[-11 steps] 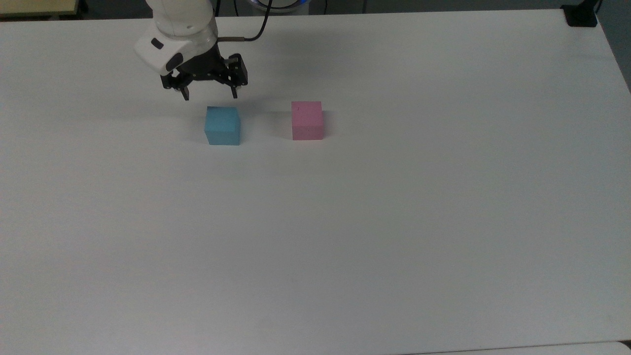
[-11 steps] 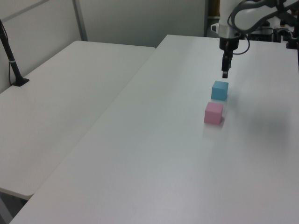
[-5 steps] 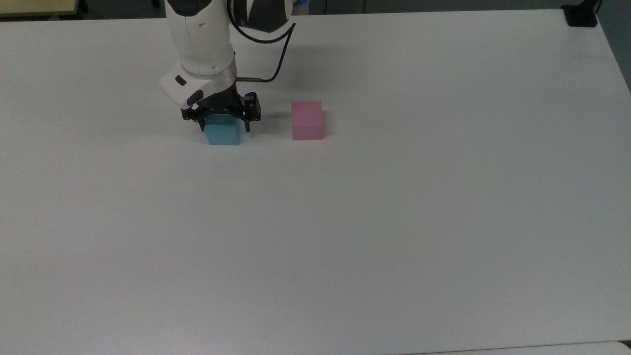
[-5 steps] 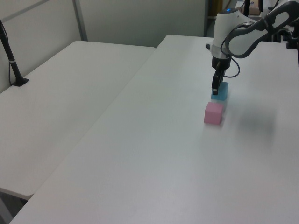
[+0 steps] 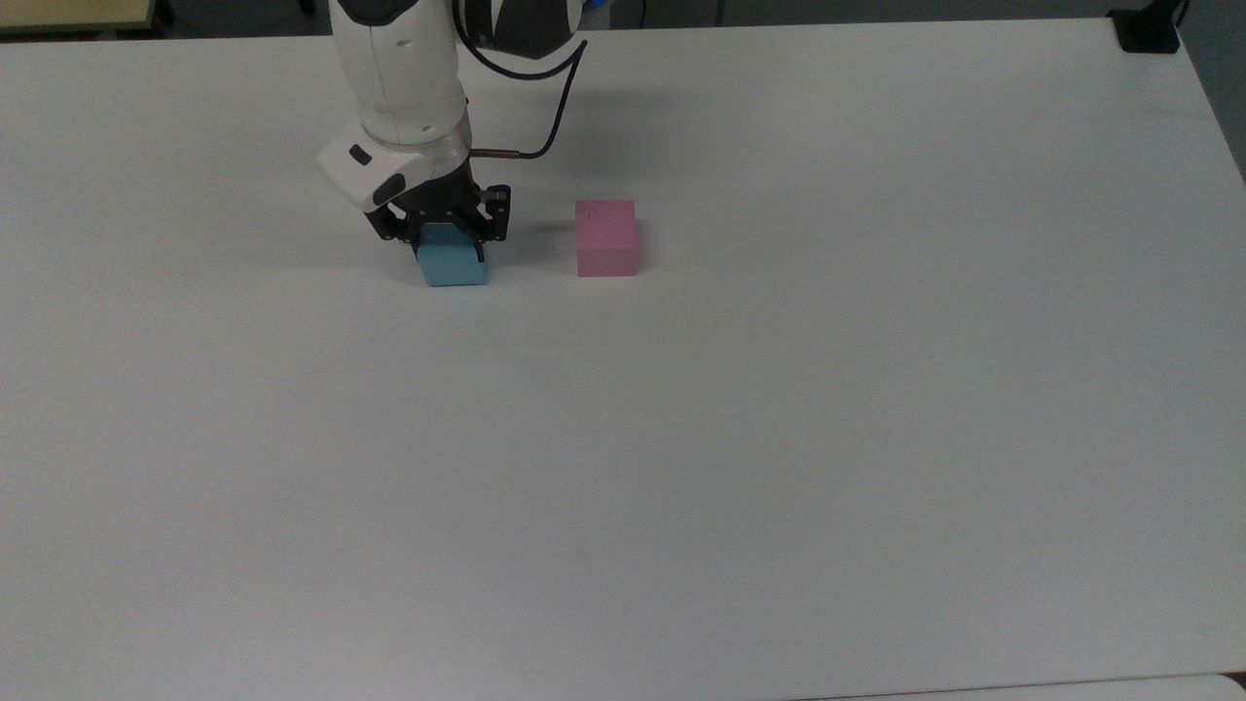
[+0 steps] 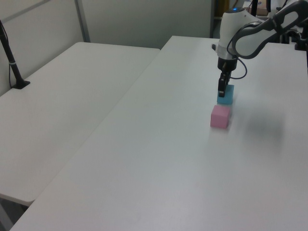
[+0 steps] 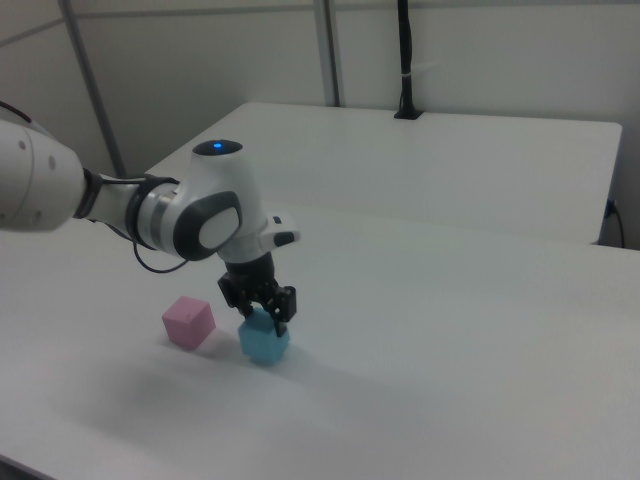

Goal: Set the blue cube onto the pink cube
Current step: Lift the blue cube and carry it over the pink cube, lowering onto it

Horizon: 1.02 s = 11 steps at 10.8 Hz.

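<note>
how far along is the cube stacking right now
Done: the gripper has reached the blue cube and sits closed around its top. In hand: the grasp itself; the cube looks to be resting on the white table, not lifted. Left: raise it, carry it toward the top view's right, and set it on the pink cube, which stands apart with nothing on top.

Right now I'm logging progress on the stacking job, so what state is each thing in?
gripper: lowered over the blue cube, fingers shut on its sides.
blue cube: gripped, on or barely above the table, not yet on the pink cube.
pink cube: upright on the table, top bare, apart from the blue cube, untouched.
table: white, carries both cubes.
</note>
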Motion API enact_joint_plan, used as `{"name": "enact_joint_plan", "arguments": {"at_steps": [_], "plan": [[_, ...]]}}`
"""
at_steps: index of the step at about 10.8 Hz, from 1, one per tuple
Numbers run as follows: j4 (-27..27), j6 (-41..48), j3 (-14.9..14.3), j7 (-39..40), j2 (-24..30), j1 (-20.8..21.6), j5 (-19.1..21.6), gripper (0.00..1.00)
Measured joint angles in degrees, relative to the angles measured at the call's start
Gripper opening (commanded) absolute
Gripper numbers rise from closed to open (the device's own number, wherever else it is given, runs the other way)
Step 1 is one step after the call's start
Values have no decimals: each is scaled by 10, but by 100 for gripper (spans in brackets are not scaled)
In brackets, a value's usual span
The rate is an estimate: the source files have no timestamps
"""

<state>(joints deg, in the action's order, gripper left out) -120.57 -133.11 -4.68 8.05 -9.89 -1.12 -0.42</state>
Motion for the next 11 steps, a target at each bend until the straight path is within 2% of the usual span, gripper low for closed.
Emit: {"name": "enact_joint_plan", "arguments": {"at_steps": [2, 5, 8, 11], "plan": [[4, 57, 24, -18, 36, 8, 0, 56], [4, 89, 88, -107, 87, 16, 0, 56], [4, 89, 129, -163, 85, 18, 0, 56], [4, 89, 146, -188, 77, 23, -1, 56]]}}
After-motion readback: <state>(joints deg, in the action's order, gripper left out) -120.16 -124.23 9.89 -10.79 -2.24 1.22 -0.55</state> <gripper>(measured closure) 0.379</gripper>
